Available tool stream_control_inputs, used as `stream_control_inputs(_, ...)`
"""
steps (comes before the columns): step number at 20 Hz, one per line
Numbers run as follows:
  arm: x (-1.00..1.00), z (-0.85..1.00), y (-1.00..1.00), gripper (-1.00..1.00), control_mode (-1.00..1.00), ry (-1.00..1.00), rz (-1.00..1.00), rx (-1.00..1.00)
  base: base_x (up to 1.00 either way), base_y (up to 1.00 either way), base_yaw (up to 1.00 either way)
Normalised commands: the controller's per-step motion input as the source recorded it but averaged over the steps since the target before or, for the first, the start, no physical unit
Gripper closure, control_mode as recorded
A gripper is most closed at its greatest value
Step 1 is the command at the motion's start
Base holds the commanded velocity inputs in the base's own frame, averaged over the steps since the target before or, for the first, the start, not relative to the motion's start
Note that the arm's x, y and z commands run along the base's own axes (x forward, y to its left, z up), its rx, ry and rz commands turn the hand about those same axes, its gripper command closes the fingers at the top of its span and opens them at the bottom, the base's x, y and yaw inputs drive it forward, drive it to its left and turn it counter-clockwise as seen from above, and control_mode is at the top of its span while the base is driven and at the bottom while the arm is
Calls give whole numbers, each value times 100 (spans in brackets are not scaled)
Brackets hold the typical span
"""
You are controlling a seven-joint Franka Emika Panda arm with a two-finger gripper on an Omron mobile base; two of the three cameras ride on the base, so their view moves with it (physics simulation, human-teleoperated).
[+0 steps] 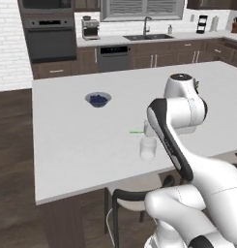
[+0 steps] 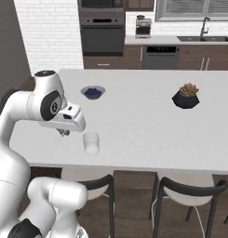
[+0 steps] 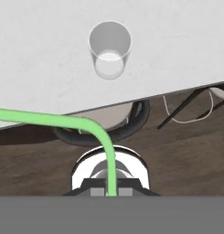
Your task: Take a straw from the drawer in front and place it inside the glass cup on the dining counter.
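My gripper is shut on the light-green straw, which rises from between the fingertips and curves off to the left edge of the hand view. The straw's end sticks out sideways from behind my forearm, just above the white dining counter. The clear glass cup stands upright and empty near the counter's front edge, ahead of the hand. From the right base view, the gripper hangs over the counter's edge just left of the glass cup. A drawer is in view below the wall ovens.
A small bowl with blue contents sits farther back on the counter. A dark pot with a plant stands to the right. Dark-backed stools tuck under the counter's near edge. Wall counter, sink and ovens line the back.
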Motion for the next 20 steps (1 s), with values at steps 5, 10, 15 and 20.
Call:
stream_control_inputs(5,4,7,-2,100,-100,-2,2,-3,25,-13,9)
stream_control_inputs(10,4,47,-30,100,-100,-14,9,-25,0,0,0)
stream_control_inputs(15,3,34,-46,100,-100,-12,4,-34,0,0,0)
stream_control_inputs(20,14,6,-38,100,-100,-3,3,-35,0,0,0)
